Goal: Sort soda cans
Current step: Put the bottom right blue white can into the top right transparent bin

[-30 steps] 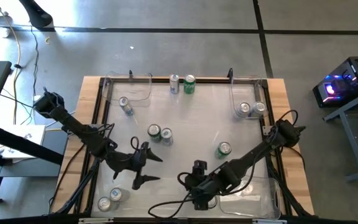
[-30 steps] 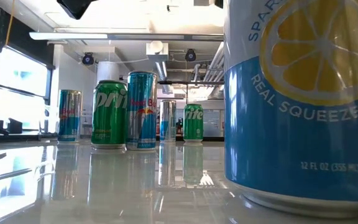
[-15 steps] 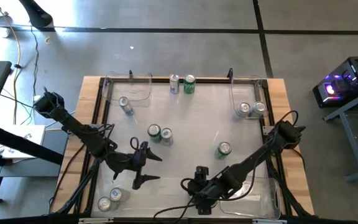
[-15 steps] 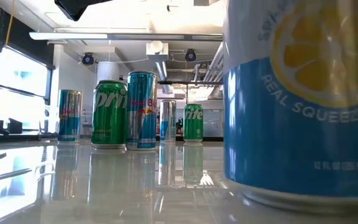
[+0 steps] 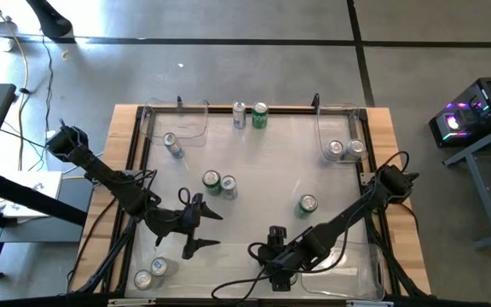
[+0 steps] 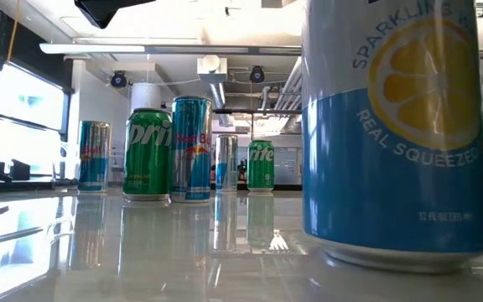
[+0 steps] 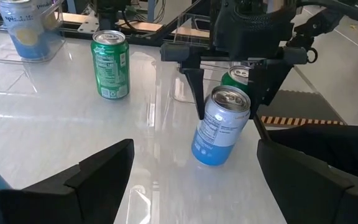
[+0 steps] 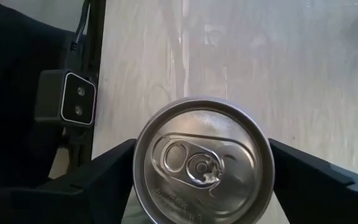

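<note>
My right gripper [image 7: 229, 111] stands near the table's near edge, shut around a blue-and-white soda can [image 7: 221, 127]. That can fills the right of the low view [image 6: 392, 126], and the right wrist view shows its silver top [image 8: 201, 162]. My left gripper [image 5: 205, 230] hangs open over the table left of it, touching nothing. Two cans [image 5: 219, 184] stand on their bases mid-table, and a green can [image 5: 307, 205] stands to their right. Two more [image 5: 250, 115] stand at the far edge. My right gripper pinches the blue-and-white can between its two fingers at the upper wall just under the rim [image 7: 209, 106]. The fingers [image 7: 197, 93] come from above, pointing down, one on each side of the top. The can leans slightly, and its base [image 6: 392, 256] looks to be on the table.
Clear plastic bins sit at the corners. The far-left bin [image 5: 190, 109] is empty, with one can just in front of it, the far-right bin [image 5: 320, 128] holds two, and two cans [image 5: 150, 273] stand at the near-left corner. Another bin [image 5: 361, 271] sits at the near right. Black rails frame the table.
The blue-and-white can between my right fingers has rocked and shifted a little; in the low view it now shows slightly smaller and sharper after a blurred moment. My right arm has settled a little toward the near edge.
</note>
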